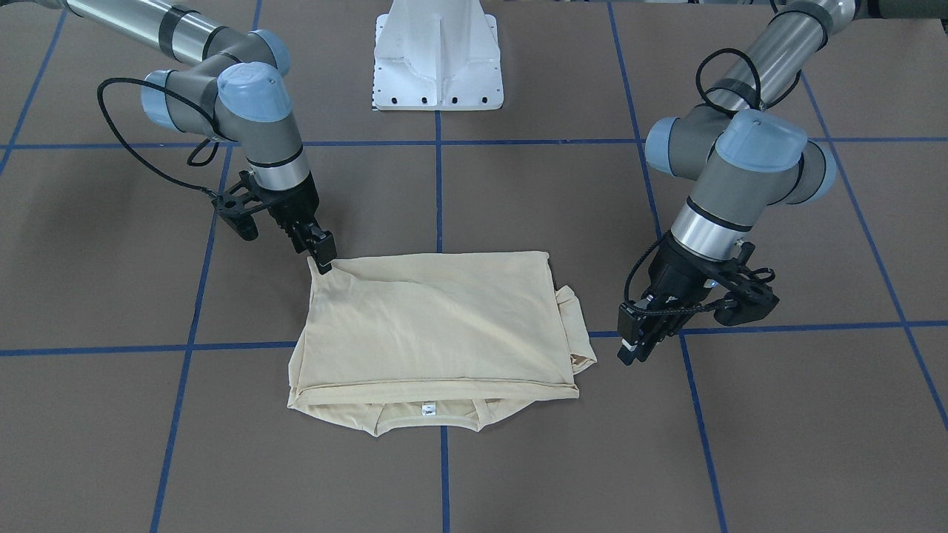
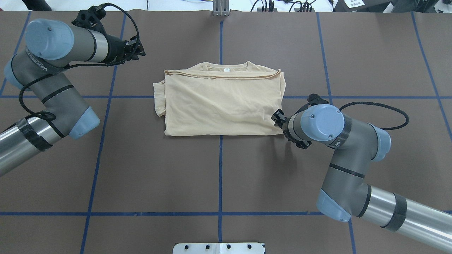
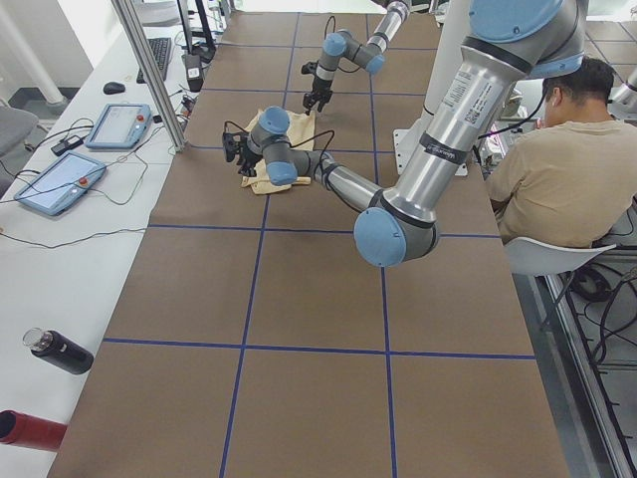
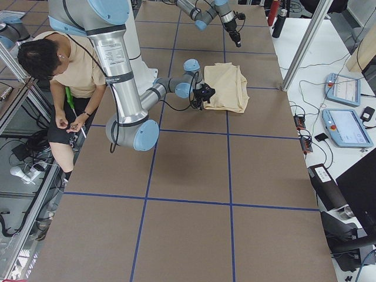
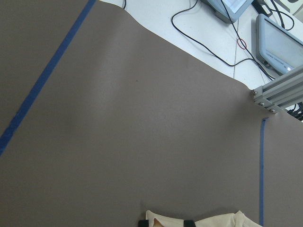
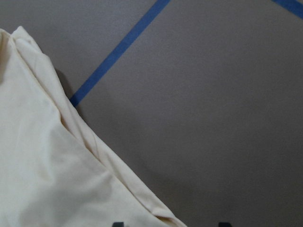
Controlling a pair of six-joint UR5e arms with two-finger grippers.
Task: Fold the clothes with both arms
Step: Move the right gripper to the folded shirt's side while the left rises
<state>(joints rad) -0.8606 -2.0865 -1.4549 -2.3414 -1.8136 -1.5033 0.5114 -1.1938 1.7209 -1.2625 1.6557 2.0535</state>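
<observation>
In the front-facing view the shirt lies folded into a rough rectangle at the centre of the brown worktop. Its collar points to the bottom of the frame, and the small white neck label shows there. A folded sleeve pokes out at its right edge. The right gripper comes down at the shirt's upper left corner, its tip right at the cloth. The left gripper hangs just beside the shirt's right edge, apart from it and holding nothing. A white base stands at top centre

In the overhead view the shirt sits a little above the middle of the frame, across the central blue line. The right gripper is at its lower right corner, and the left gripper shows in the upper left, off the cloth

In the left side view the left arm hides most of the shirt. A person sits at the right edge

In the right side view the shirt lies in the upper middle, with the right arm reaching its near corner

In the left wrist view two fingertips show at the bottom edge with a modest gap between them and nothing clamped. A strip of shirt lies on the worktop past them

In the right wrist view the fingertips stand wide apart at the bottom edge. The shirt fills the lower left, and its corner reaches down between the fingers, not pinched
</observation>
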